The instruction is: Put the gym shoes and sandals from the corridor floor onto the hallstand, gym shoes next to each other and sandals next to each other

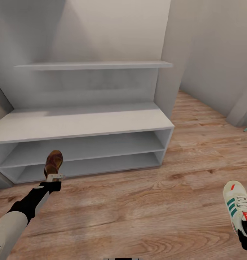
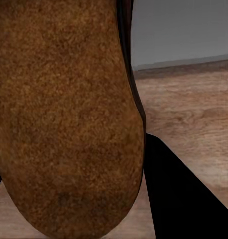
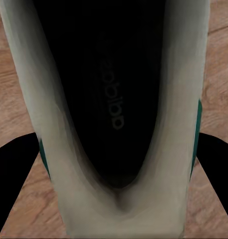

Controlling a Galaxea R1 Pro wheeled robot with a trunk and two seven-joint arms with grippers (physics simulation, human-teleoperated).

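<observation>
From my right wrist camera I look straight down into a gym shoe (image 3: 118, 99), its cream-white collar framing a dark insole with faint printed lettering on it. A sliver of green shows on each outer side of the shoe. The two black fingers (image 3: 14, 164) of my right claw (image 3: 116, 167) sit pressed against either side of the shoe, gripping it. Behind it lies the wood-grain corridor floor (image 3: 4, 89).
</observation>
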